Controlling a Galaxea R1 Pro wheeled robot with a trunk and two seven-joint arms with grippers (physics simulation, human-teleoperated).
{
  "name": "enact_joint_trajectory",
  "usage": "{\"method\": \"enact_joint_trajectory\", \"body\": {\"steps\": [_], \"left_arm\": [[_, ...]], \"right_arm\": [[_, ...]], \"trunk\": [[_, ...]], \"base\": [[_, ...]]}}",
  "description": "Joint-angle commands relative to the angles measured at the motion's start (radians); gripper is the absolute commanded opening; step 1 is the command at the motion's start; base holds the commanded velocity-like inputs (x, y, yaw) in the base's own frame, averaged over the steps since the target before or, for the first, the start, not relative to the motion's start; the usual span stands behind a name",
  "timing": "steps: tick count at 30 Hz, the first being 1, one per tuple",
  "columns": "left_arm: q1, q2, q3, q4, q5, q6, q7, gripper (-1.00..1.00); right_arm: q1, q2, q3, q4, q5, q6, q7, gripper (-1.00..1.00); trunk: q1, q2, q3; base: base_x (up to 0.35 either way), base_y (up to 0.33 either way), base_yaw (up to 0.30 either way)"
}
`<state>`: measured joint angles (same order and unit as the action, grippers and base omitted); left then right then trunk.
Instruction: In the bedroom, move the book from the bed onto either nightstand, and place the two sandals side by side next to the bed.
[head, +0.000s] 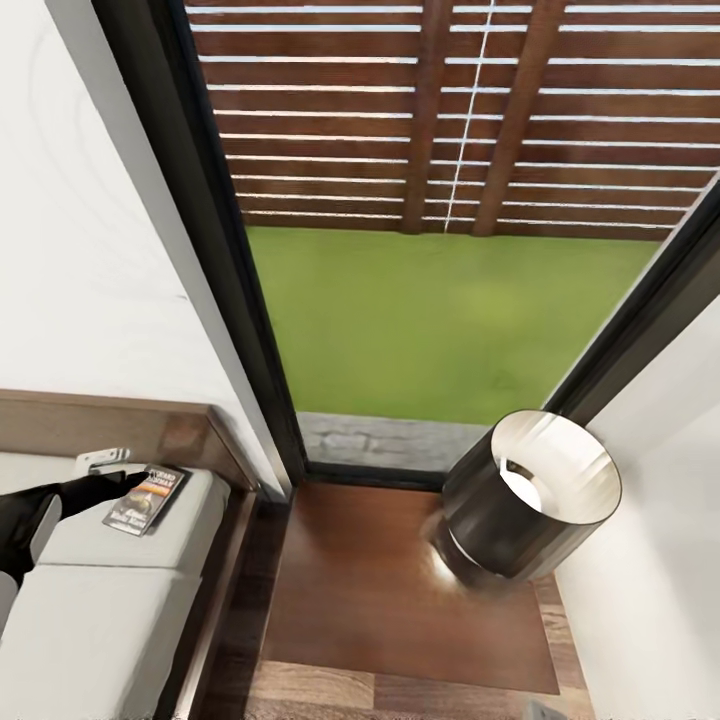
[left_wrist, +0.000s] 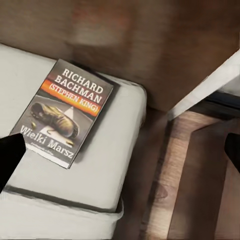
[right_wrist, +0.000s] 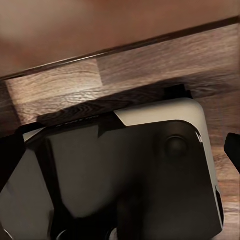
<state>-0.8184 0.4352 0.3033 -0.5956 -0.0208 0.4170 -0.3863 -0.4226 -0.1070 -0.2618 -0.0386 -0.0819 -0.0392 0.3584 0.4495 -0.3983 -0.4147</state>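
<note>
Head view: the left hand (head: 125, 480), fingers spread wide, is reaching over the book (head: 146, 498) lying at the bed's (head: 120, 620) headboard corner; a shallow pinch risks nudging it off the mattress edge

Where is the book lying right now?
In the head view the book lies flat at the lower left, on the mattress corner of the bed by the headboard, with the left gripper reaching over it.

White walls (head: 80, 250), dark-framed window (head: 430, 250), wood floor (head: 330, 695), lamp (head: 530, 495)
</note>
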Motion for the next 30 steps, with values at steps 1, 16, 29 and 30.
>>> {"method": "enact_joint_trajectory", "body": {"steps": [1,16,29,30], "left_arm": [[-0.001,0.001,0.018,-0.001,-0.001,0.007,0.009,1.0],[-0.001,-0.021,0.218,-0.003,0.006,-0.062,0.382,1.0],[-0.001,-0.055,0.218,-0.008,0.007,-0.066,0.401,1.0],[-0.001,-0.056,0.218,-0.012,0.007,-0.065,0.401,1.0]], "right_arm": [[-0.001,0.0,0.001,0.002,-0.009,-0.002,0.005,1.0],[-0.001,0.0,0.0,0.002,-0.01,-0.001,0.005,1.0],[-0.001,0.0,0.0,0.002,-0.01,-0.001,0.006,1.0],[-0.001,0.0,0.0,0.002,-0.01,-0.001,0.006,1.0]], "trunk": [[0.0,-0.002,-0.003],[0.0,-0.002,-0.026],[0.0,-0.002,-0.047],[0.0,-0.002,-0.048]], "base": [[0.0,0.0,0.0],[0.0,0.0,0.0],[0.0,0.0,0.0],[0.0,0.0,0.0]]}}
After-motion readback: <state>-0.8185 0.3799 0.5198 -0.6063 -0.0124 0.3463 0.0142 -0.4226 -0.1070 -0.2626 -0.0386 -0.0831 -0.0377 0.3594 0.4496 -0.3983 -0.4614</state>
